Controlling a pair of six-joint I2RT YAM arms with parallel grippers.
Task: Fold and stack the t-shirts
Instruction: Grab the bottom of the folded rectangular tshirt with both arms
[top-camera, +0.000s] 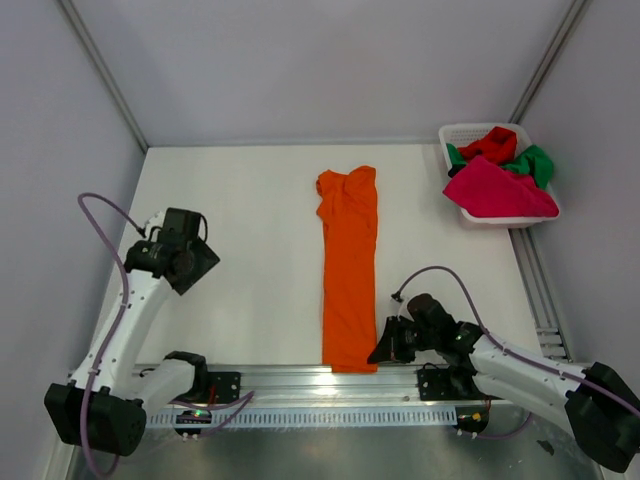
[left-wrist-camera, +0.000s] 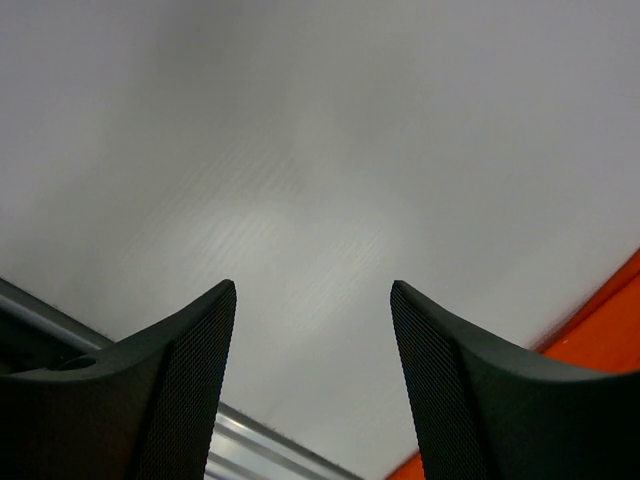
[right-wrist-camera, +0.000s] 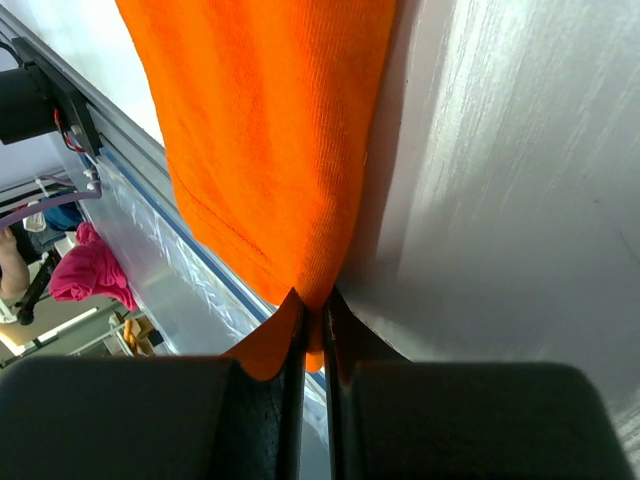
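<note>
Right gripper (right-wrist-camera: 312, 303) fingers pinching orange t-shirt (top-camera: 349, 270) hem corner, lower centre; left gripper (left-wrist-camera: 312, 295) fingers spread above table (top-camera: 240, 220), left.

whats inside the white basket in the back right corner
Three crumpled t-shirts: a magenta-pink shirt in front, with a red shirt and a green shirt behind it. The floor of the basket and anything beneath them is covered.

Text: none legible in any view | Labels, numbers, signs: none readable | orange shirt (top-camera: 349, 270): no print
</note>
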